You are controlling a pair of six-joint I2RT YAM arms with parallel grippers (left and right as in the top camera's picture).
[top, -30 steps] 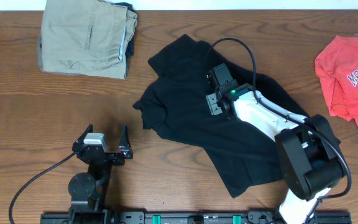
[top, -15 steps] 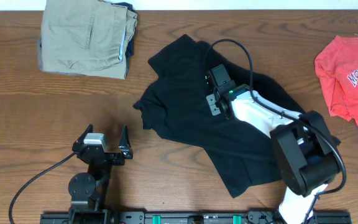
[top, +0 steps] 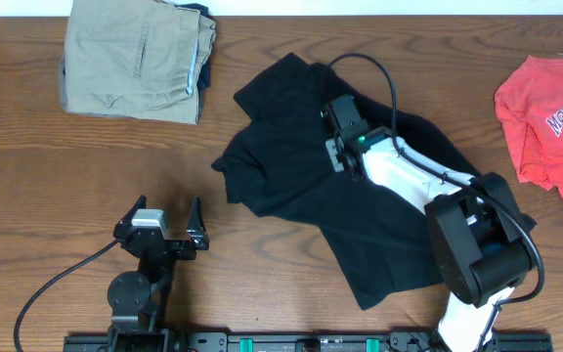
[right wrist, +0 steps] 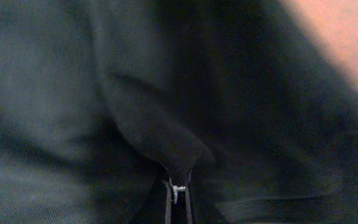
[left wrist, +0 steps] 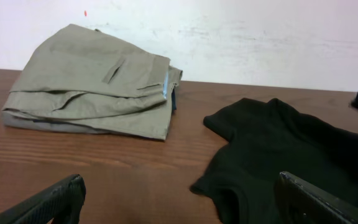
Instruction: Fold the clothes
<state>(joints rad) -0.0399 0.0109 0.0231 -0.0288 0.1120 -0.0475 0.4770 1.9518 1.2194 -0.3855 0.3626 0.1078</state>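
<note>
Black shirt (top: 281, 166) crumpled beneath right claw (right wrist: 178, 190), which pinches fabric fold; left claw (top: 168, 207) spread, well apart.

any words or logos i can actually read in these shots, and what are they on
red T-shirt: white block lettering, cut off by the right edge of the overhead view and too small to read with confidence.
black shirt: no readable mark shows in any view.
khaki trousers: no label or text shows.
Nothing else carries writing.
</note>
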